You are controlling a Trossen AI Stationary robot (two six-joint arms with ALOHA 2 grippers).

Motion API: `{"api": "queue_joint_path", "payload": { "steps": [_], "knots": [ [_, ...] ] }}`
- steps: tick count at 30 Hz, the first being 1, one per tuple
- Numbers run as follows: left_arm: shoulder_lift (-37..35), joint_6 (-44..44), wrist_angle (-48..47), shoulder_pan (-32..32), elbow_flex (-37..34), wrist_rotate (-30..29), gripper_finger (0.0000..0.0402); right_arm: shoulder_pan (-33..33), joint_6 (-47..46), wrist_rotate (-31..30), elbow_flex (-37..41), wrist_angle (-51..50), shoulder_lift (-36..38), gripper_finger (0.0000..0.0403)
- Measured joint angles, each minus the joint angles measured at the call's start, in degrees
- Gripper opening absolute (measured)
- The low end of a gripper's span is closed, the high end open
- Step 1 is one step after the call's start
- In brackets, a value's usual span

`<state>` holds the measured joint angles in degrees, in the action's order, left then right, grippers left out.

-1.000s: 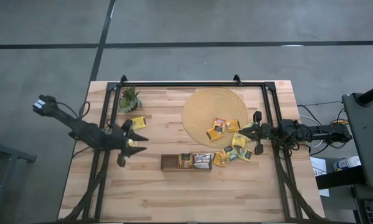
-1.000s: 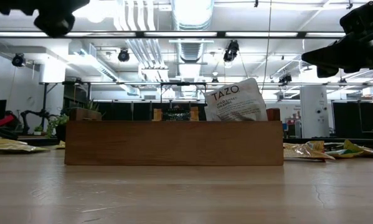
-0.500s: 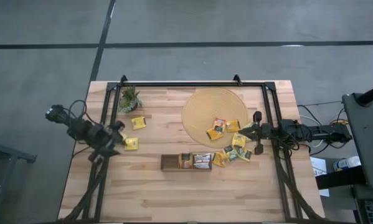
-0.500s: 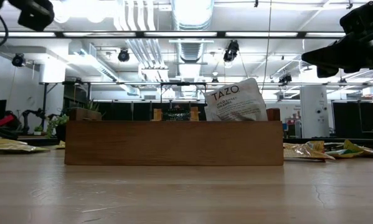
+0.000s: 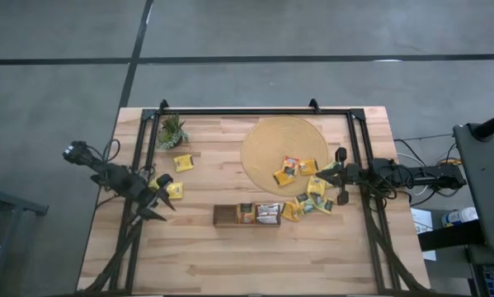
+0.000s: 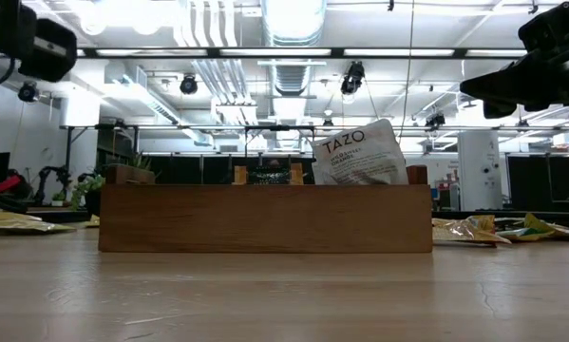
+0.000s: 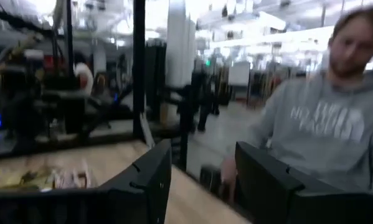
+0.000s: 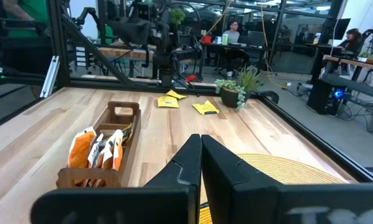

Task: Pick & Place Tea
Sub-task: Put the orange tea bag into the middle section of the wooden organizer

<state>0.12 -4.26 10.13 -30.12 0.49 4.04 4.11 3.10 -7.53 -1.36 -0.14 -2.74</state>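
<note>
Tea sachets lying scattered, both grippers carrying nothing

In the high view the tray is showing its sachets; tea is lying mid-right just beside the right gripper, whose fingers are pressing together, empty. Two more sachets are sitting centre-left by the left gripper, which is standing open, grasping nothing.

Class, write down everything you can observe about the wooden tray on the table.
The wooden tray is a dark brown oblong box of plain wood with low walls and cut-out end handles. It lies flat on the light wooden table, just in front of the round woven mat. Tea sachets stand inside it, one white one poking above the rim. Yellow sachets lie beside its right end. No gripper touches it.
</note>
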Motion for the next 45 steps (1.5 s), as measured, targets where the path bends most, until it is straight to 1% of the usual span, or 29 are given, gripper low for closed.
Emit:
{"api": "queue_joint_path", "payload": {
  "steps": [6, 8, 17, 24, 45],
  "knots": [
    [-0.04, 2.24, -7.57, -0.01, 0.0, 0.0, 0.0171, -0.01, -0.05, 0.0, 0.01, -0.01, 0.0, 0.0009],
    [-0.04, 2.78, -8.64, -0.04, -0.02, -0.06, 0.0171, -0.01, -0.03, 0.0, -0.01, -0.03, 0.0, 0.0009],
    [0.07, 4.15, -9.12, -0.04, -0.02, -0.1, 0.0171, -0.01, -0.05, 0.0, -0.01, -0.03, 0.02, 0.0009],
    [0.07, -0.34, -9.36, -0.04, -0.04, -0.1, 0.0171, -0.01, 0.04, -0.01, 0.0, -0.05, 0.02, 0.0009],
    [0.07, -0.69, -8.44, -0.04, -0.13, -0.01, 0.0171, -0.01, 0.03, 0.0, 0.01, -0.05, 0.02, 0.0009]
  ]
}}
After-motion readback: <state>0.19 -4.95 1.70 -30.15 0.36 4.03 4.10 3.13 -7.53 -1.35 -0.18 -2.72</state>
